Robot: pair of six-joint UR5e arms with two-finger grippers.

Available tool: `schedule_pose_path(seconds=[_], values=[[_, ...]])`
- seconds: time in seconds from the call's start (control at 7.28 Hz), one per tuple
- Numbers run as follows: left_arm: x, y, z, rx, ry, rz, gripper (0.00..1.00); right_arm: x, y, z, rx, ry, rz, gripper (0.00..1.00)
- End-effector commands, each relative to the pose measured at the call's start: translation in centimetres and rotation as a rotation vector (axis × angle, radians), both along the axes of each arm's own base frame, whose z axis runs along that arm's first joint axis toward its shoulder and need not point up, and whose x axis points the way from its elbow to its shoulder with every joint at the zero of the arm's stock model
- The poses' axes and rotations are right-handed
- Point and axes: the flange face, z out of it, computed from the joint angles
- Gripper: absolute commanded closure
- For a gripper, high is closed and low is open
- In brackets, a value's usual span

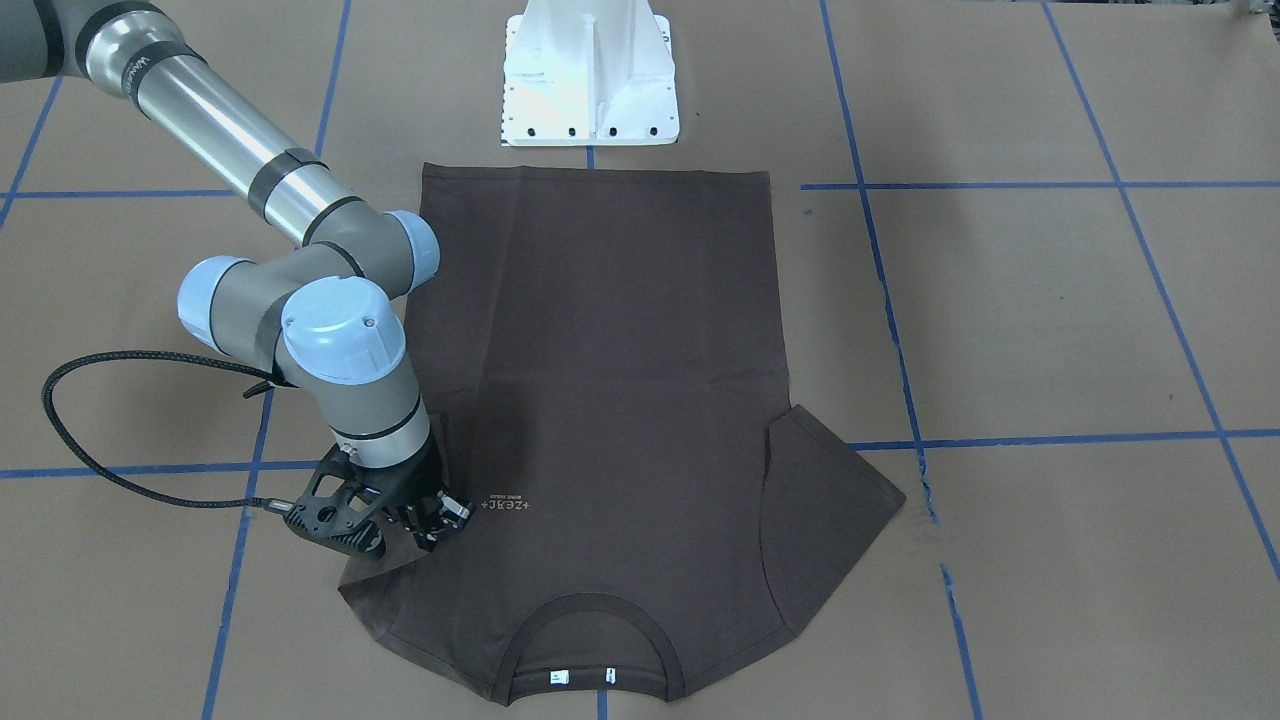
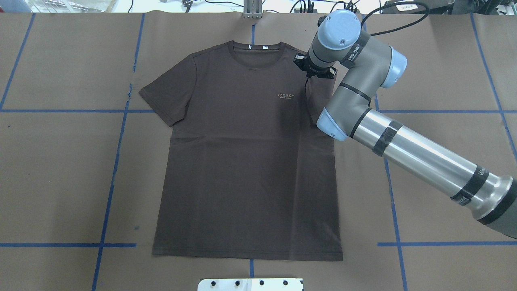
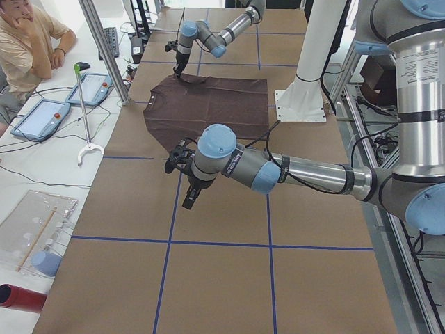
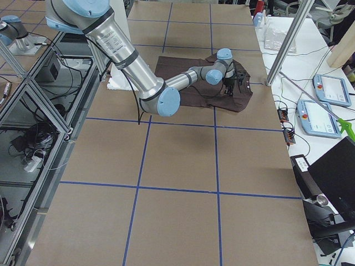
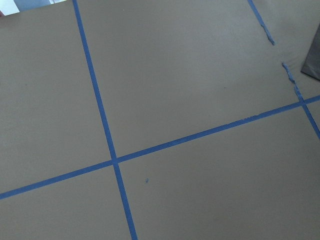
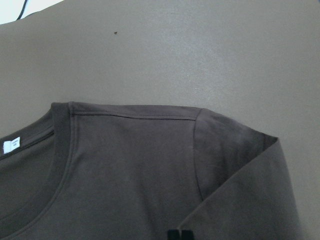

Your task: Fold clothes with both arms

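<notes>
The dark brown T-shirt (image 1: 620, 380) lies flat and face up on the brown table cover, with its collar and white neck tags (image 1: 560, 677) away from the robot. My right gripper (image 1: 440, 520) is down at the shirt's right shoulder, beside the pale chest lettering (image 2: 286, 95). That sleeve (image 6: 240, 175) is folded in over the body. In the right wrist view its corner runs into the closed fingertips (image 6: 173, 234), which look shut on it. My left gripper (image 3: 189, 198) hangs above the bare cover left of the shirt. It is open.
The white metal base (image 1: 590, 80) stands at the shirt's hem. Blue tape lines (image 2: 109, 194) cross the cover. An operator (image 3: 28, 42), tablets (image 3: 42, 115) and a metal post (image 3: 104, 49) are beside the table's far side.
</notes>
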Motion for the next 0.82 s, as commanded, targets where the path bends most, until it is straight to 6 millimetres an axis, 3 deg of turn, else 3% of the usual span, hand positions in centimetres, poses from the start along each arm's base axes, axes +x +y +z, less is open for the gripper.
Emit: schedule_pose_path(seconds=[0.0,0.14,0.27,0.41,0.55,0.69], values=[[0.1,-0.2,-0.7,-0.032,0.021,-0.035,0.0,-1.9,0.9,-1.7,0.049,0.003,0.004,0.0],[0.8,-1.0,-1.5,-0.053,0.044,-0.061,0.0,-1.3,1.3,-3.4,0.087,-0.049,0.005,0.0],[3.2,-2.1,-2.6,-0.064,0.08,-0.066,0.0,-0.1,1.9,-4.6,0.106,-0.087,-0.006,0.0],[6.2,-4.6,-4.9,-0.086,0.131,-0.081,0.0,2.6,2.6,-4.0,0.105,-0.121,-0.017,0.0],[11.9,-8.8,-7.5,-0.161,0.181,-0.073,0.02,5.9,3.9,-2.3,0.088,-0.154,-0.04,0.0],[19.3,-12.2,-9.7,-0.234,0.203,-0.027,0.03,10.0,4.9,-1.1,0.081,-0.185,-0.046,0.0]])
